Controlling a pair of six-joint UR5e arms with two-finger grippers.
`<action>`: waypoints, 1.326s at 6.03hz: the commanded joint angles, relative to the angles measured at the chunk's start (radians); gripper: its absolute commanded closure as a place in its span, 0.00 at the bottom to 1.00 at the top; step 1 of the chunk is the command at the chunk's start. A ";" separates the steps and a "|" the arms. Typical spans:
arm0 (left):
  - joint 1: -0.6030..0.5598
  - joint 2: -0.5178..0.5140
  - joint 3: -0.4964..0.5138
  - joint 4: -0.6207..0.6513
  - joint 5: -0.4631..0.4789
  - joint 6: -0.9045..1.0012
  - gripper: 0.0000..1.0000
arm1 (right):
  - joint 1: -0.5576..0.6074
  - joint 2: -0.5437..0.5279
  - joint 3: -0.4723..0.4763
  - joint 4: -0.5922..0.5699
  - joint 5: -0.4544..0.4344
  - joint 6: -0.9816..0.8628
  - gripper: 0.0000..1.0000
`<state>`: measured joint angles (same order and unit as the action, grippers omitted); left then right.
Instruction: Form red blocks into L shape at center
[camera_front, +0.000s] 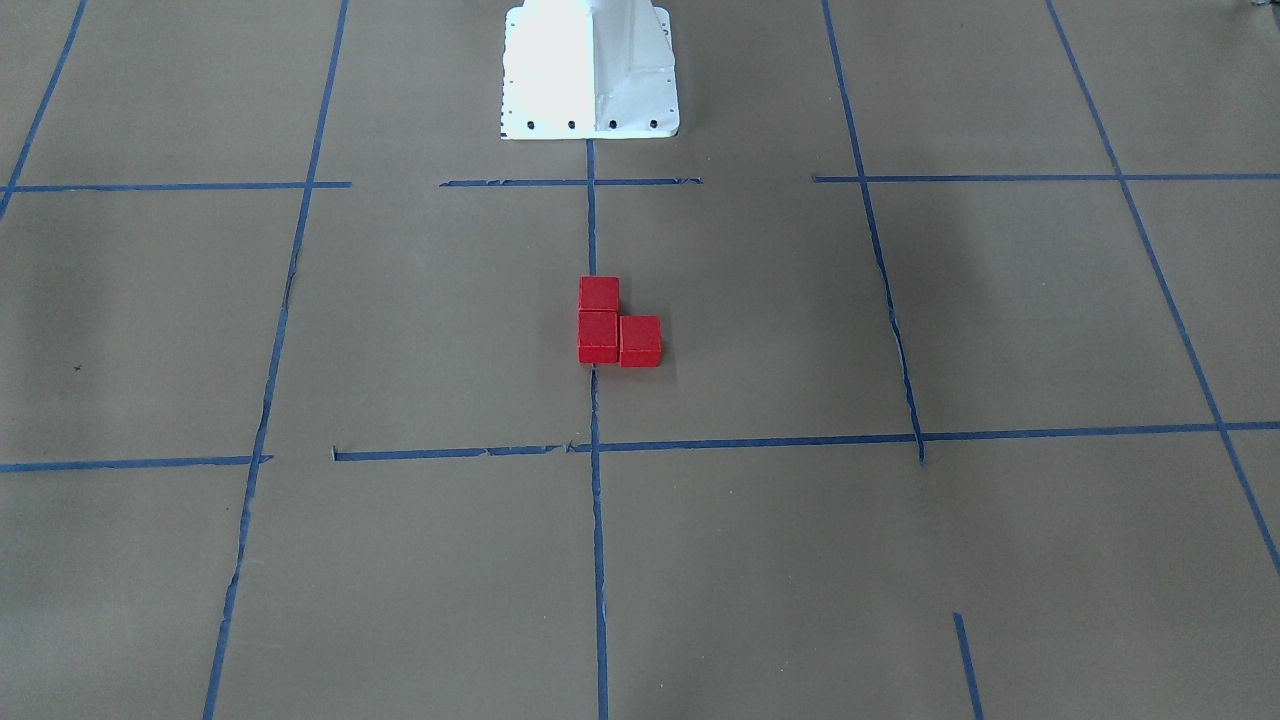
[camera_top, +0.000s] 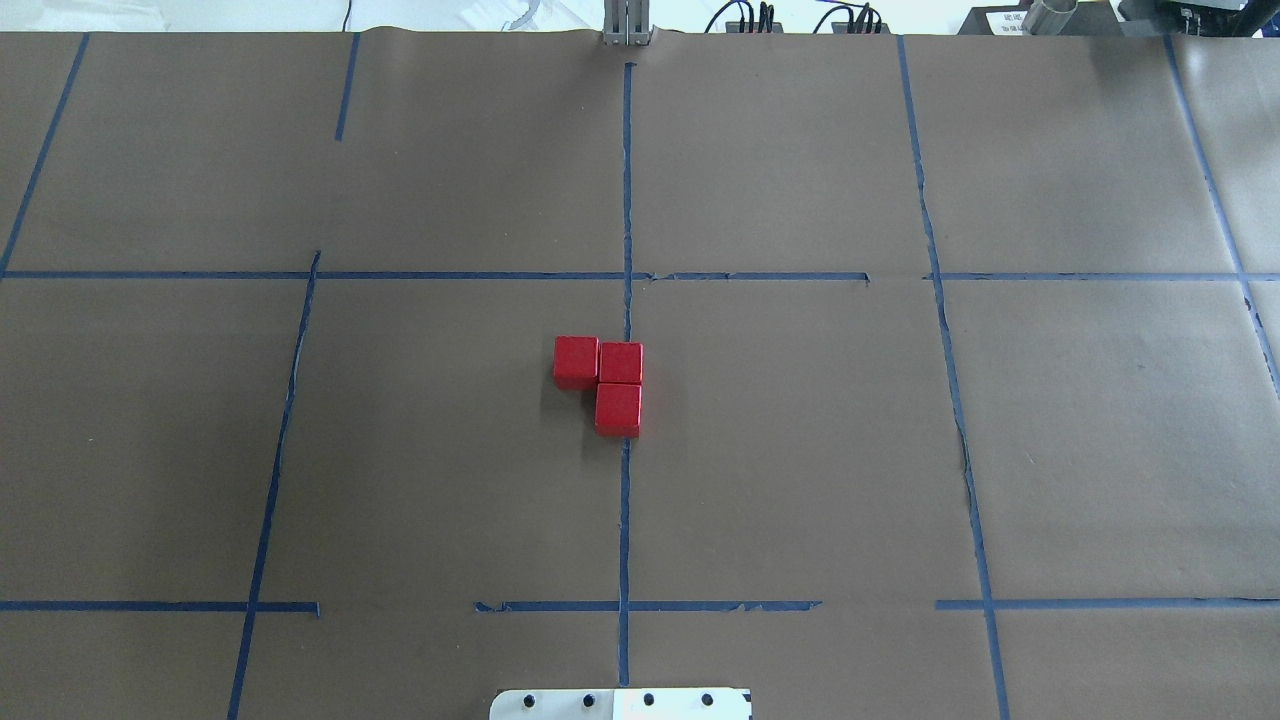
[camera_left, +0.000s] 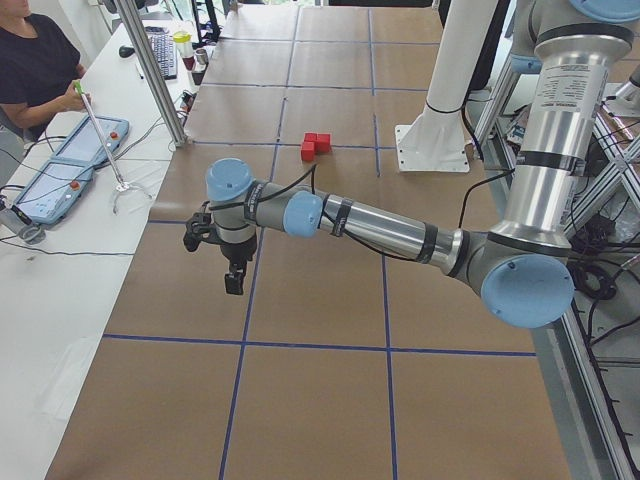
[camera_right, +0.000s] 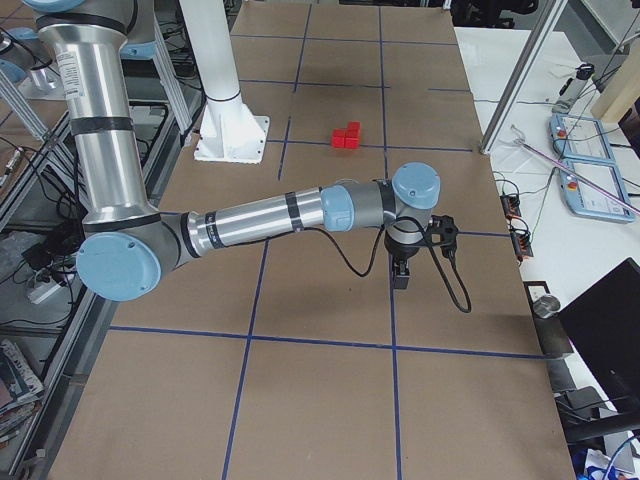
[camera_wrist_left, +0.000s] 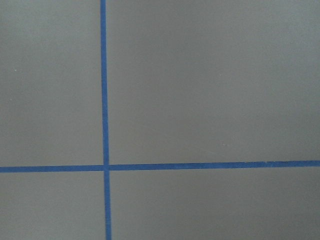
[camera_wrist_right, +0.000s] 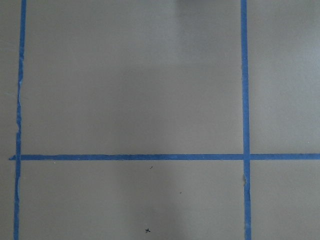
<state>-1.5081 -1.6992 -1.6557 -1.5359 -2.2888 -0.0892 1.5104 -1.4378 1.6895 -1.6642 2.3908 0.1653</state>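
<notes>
Three red blocks (camera_top: 617, 409) sit touching in an L on the center of the brown paper, on the long blue tape line (camera_top: 625, 500). In the front-facing view two blocks (camera_front: 598, 337) lie along the line and one (camera_front: 640, 341) sits beside them. They also show in the left view (camera_left: 315, 146) and the right view (camera_right: 347, 135). My left gripper (camera_left: 232, 275) hangs over the paper far from the blocks. My right gripper (camera_right: 402, 275) does the same at the other end. I cannot tell if either is open or shut. Both wrist views show only paper and tape.
The white robot base plate (camera_front: 590, 70) stands behind the blocks. A metal post (camera_left: 160, 80) rises at the paper's far edge. An operator (camera_left: 30, 60) sits at a side table with a teach pendant (camera_left: 75, 165). Another pendant (camera_right: 590, 170) lies on the same side table.
</notes>
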 joint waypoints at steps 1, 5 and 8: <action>-0.047 0.013 0.048 0.011 -0.005 0.069 0.00 | -0.013 -0.036 -0.007 -0.002 -0.027 -0.030 0.00; -0.043 0.174 -0.016 -0.023 -0.084 0.062 0.00 | -0.016 -0.179 0.005 0.014 -0.028 -0.121 0.00; -0.026 0.185 -0.113 0.111 -0.074 0.062 0.00 | 0.027 -0.260 0.103 0.012 -0.028 -0.124 0.00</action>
<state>-1.5407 -1.5147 -1.7443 -1.4561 -2.3663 -0.0285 1.5303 -1.6620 1.7508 -1.6517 2.3622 0.0422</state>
